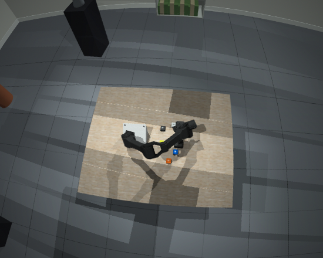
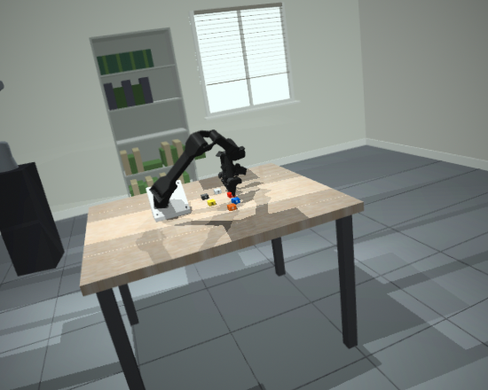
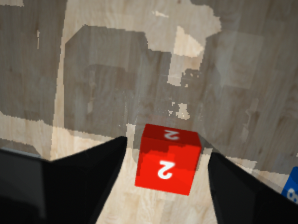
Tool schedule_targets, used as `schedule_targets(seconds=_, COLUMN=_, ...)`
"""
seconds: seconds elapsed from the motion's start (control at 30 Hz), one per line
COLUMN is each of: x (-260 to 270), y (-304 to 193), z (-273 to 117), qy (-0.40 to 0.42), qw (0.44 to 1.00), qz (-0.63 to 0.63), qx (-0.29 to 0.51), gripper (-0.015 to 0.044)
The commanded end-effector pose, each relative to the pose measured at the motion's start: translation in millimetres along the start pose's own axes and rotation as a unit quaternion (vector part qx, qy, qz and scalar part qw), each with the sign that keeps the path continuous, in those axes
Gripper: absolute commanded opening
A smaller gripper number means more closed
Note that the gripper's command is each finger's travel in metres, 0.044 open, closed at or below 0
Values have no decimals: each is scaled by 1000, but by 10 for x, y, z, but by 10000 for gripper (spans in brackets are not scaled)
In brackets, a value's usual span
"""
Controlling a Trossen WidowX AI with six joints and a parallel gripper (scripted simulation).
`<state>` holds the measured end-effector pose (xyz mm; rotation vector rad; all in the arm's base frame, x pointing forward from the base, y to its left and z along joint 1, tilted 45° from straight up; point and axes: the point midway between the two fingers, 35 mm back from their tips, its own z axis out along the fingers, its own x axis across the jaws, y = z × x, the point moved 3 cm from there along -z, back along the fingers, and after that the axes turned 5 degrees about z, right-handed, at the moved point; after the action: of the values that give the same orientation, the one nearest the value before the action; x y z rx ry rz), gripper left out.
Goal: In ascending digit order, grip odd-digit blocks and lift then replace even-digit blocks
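Note:
A red block (image 3: pixel 167 162) (image 2: pixel 229 195) printed with a 2 stands between the fingers, seemingly on the table; the arm hides it in the top view. My gripper (image 3: pixel 168 151) is open around it, with a gap on each side in the wrist view. A blue block (image 3: pixel 292 187) (image 1: pixel 175 152) (image 2: pixel 235 200) is to its right in the wrist view, its digit cut off by the frame edge. An orange block (image 1: pixel 168 160) (image 2: pixel 232 206), a yellow block (image 1: pixel 161 141) (image 2: pixel 211 202), a dark block (image 1: pixel 162 128) (image 2: pixel 205 196) and a white block (image 1: pixel 173 124) (image 2: pixel 217 191) show no readable digits.
The wooden table (image 1: pixel 212 152) (image 2: pixel 117 230) carries the arm's white base plate (image 1: pixel 139 129) (image 2: pixel 179 212) left of the blocks. The arm passes over the yellow block in the top view. The blue block is the closest neighbour seen in the wrist view.

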<state>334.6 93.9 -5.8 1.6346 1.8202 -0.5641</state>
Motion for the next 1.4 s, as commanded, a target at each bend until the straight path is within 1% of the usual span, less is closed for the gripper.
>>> schedule_targets(seconds=0.0, x=-1, y=2, z=5, qy=-1, qw=1000, qz=-2, qx=-1, gripper=330)
schedule_targets(seconds=0.1, x=-1, y=2, z=5, qy=-1, qw=1000, qz=-2, qx=-1, gripper=400)
schedule_targets(seconds=0.2, x=0, y=3, z=-24, qy=-1, qw=1000, qz=-2, qx=-1, gripper=400)
schedule_targets(seconds=0.3, x=3, y=3, z=-329, qy=-1, qw=1000, qz=-2, qx=-1, gripper=400)
schedule_targets(seconds=0.4, x=3, y=1, z=-358, qy=-1, qw=1000, qz=-2, qx=-1, gripper=400)
schedule_targets(seconds=0.47, x=9, y=11, z=-441, qy=0, qw=1000, qz=-2, qx=-1, gripper=347)
schedule_targets(seconds=0.63, x=13, y=9, z=-1081, qy=1, qw=1000, qz=-2, qx=0, gripper=216)
schedule_targets(seconds=0.73, x=8, y=0, z=-1167, qy=1, qw=1000, qz=-2, qx=0, gripper=137)
schedule_targets(seconds=0.77, x=8, y=0, z=-1167, qy=1, qw=1000, qz=-2, qx=0, gripper=120)
schedule_targets(seconds=1.03, x=41, y=-14, z=-1169, qy=1, qw=1000, qz=-2, qx=0, gripper=120)
schedule_targets(seconds=1.1, x=303, y=-132, z=-1181, qy=4, qw=1000, qz=-3, qx=0, gripper=120)
schedule_targets(seconds=1.17, x=705, y=-363, z=-1186, qy=5, qw=1000, qz=-3, qx=0, gripper=120)
schedule_targets(seconds=1.23, x=920, y=-515, z=-1179, qy=4, qw=1000, qz=-3, qx=1, gripper=120)
schedule_targets(seconds=1.37, x=962, y=-547, z=-1177, qy=4, qw=1000, qz=-3, qx=1, gripper=120)
